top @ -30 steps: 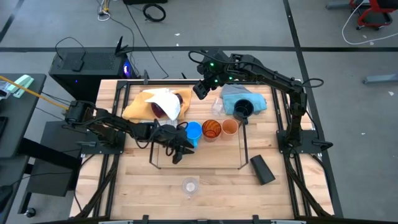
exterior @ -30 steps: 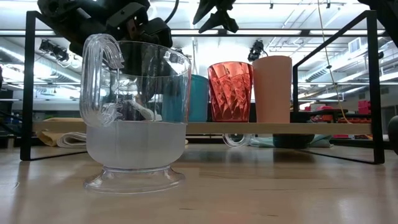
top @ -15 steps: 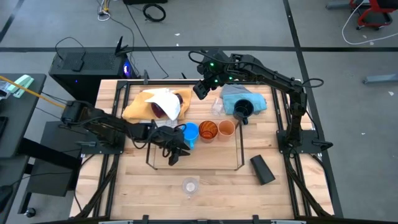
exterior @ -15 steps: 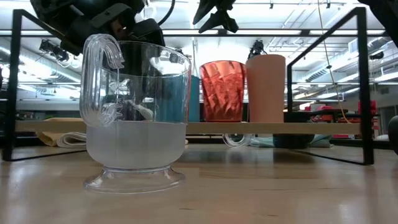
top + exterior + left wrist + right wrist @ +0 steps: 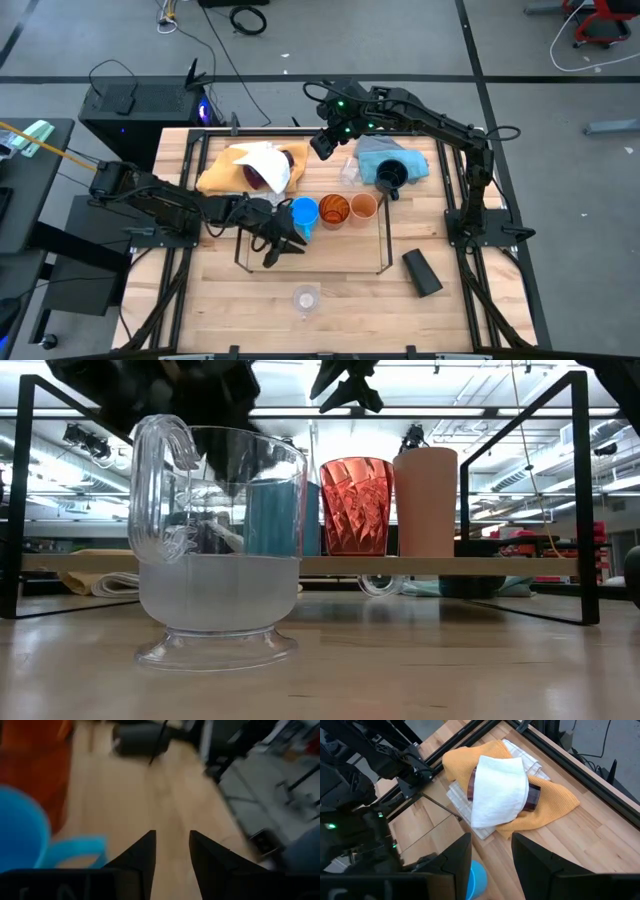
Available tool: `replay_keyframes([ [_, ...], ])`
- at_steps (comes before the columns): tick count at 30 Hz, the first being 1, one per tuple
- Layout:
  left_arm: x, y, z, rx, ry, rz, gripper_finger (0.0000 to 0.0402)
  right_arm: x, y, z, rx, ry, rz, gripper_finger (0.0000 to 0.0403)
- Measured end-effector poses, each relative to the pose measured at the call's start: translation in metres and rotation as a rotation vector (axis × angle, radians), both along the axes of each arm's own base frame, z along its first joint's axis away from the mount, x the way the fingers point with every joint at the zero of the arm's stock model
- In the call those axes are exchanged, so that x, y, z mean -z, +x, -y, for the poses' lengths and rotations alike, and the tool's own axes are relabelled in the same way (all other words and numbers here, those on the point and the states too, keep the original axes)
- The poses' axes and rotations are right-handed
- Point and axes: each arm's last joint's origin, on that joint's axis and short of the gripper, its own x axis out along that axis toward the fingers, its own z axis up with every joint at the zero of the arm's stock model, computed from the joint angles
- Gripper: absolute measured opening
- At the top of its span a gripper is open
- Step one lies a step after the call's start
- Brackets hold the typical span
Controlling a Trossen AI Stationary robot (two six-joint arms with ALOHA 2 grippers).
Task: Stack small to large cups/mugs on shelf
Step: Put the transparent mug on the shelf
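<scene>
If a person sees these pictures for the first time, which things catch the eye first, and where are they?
Three cups stand in a row on the wire shelf at mid-table: a blue mug, a red tumbler and an orange cup. The left tool sits just beside the mug. A clear mug fills the low view, standing at the table's front.

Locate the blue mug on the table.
In the high view, the blue mug stands left of centre, inside the wire shelf, leftmost of three cups beside the amber tumbler, with the left hand nearby.
</scene>
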Motion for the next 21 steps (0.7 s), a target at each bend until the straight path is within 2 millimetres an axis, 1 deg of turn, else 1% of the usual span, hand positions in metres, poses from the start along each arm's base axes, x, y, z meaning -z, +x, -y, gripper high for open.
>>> replay_keyframes([
  [3,-0.012,0.001,0.005,0.027,-0.021,0.106,0.0120,0.000,0.000,0.000,0.000,0.000,0.000,0.0146],
  [7,-0.043,-0.002,0.006,0.034,-0.040,0.342,0.0110,0.000,0.000,0.000,-0.005,-0.004,-0.002,0.0146],
  [10,-0.070,-0.008,-0.001,-0.076,-0.008,0.486,0.0101,0.000,0.000,0.000,-0.006,-0.006,-0.001,0.0146],
  [13,-0.094,-0.017,-0.018,-0.270,0.043,0.559,0.0091,0.000,0.000,0.000,-0.011,-0.011,-0.003,0.0146],
  [14,-0.098,-0.021,-0.025,-0.323,0.061,0.555,0.0088,0.000,0.000,0.000,-0.013,-0.012,-0.004,0.0146],
  [17,-0.105,-0.031,-0.049,-0.451,0.086,0.516,0.0077,0.000,0.000,0.000,-0.019,-0.017,-0.010,0.0146],
  [21,-0.102,-0.046,-0.081,-0.585,0.074,0.384,0.0068,0.001,-0.002,-0.004,-0.039,-0.022,-0.032,0.0146],
])
